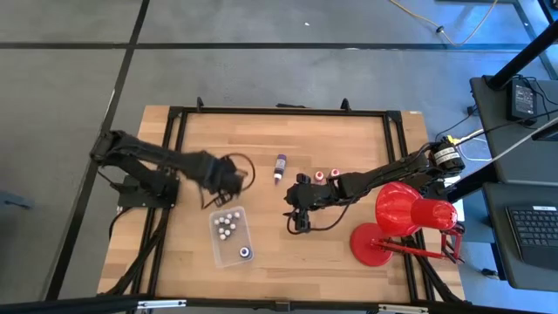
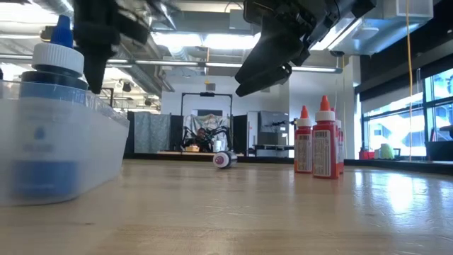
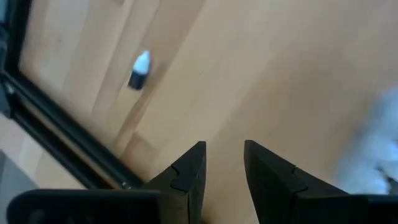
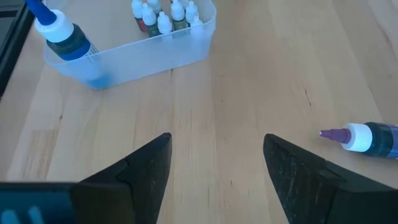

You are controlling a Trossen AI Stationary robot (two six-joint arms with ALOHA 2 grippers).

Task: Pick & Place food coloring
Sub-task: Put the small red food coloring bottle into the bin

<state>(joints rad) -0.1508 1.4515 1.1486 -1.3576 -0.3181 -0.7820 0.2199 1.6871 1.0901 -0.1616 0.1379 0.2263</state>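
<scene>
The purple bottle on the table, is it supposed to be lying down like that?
It does look odd. The purple bottle lies on its side on the bare table, alone, while the three red bottles stand upright and most of the others stand inside the clear tray. Nothing looks spilled. Both grippers, left and right, hold nothing.

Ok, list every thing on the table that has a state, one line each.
Left gripper: fingers slightly apart, holding nothing, above the table near the tray.
Right gripper: open, empty, over bare wood.
Purple bottle: lying on its side, outside the tray.
Three red bottles: upright, capped, close together.
Clear tray: holds a cluster of small bottles and one blue bottle, upright.
Red lamp: standing at the table's right edge.
</scene>
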